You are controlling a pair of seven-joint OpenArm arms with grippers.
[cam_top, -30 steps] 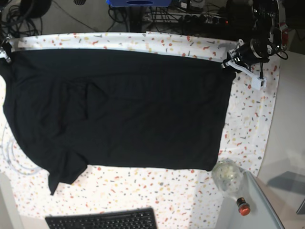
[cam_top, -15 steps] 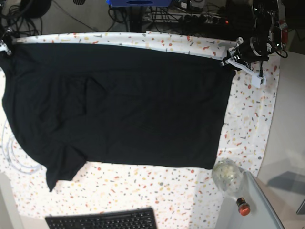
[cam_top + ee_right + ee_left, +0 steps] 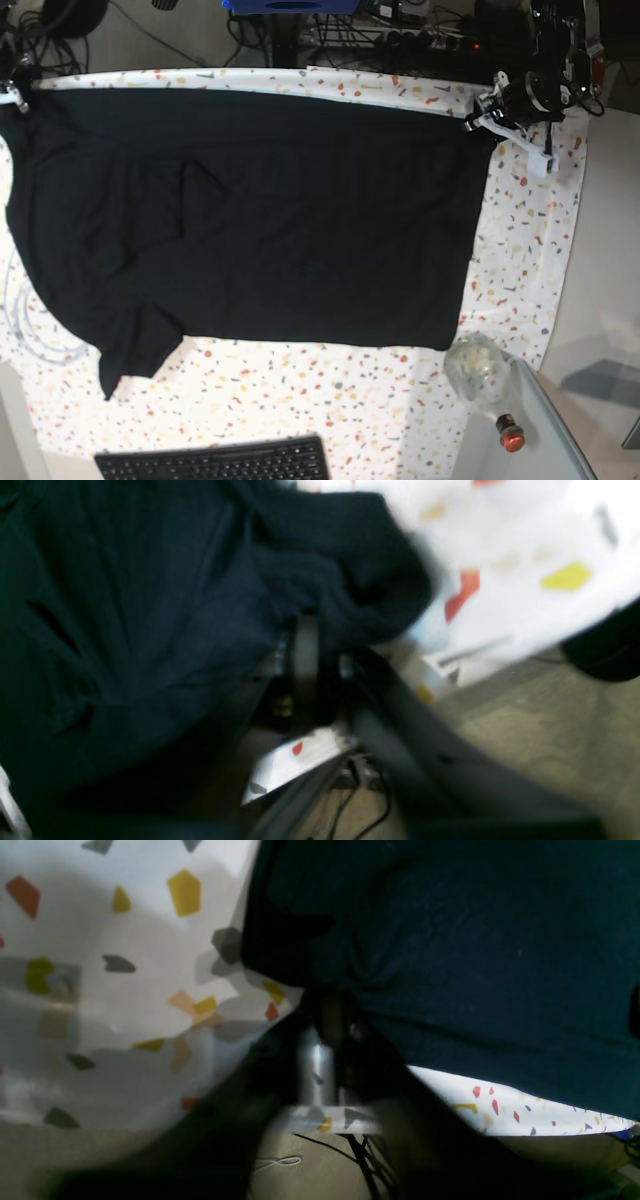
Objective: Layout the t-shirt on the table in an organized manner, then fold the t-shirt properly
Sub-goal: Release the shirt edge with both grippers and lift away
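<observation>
T-shirt (image 3: 300,210): soft matt black cloth, fine knit, light creases near sleeve, no sheen. Table (image 3: 520,250): covered w/ white plastic-like sheet, glossy, printed w/ red, yellow & grey flecks; smooth, slightly rumpled at far edge. Keyboard (image 3: 215,462): black plastic, matt keys. Left gripper (image 3: 487,115): white plastic parts w/ black housing; in wrist view, shiny bare-metal rod at centre. Right gripper (image 3: 305,630): dark, matt, blurred; finish hard to tell. Clear crinkled plastic bag (image 3: 475,367), glossy. Side surface (image 3: 610,250): plain pale, smooth.
</observation>
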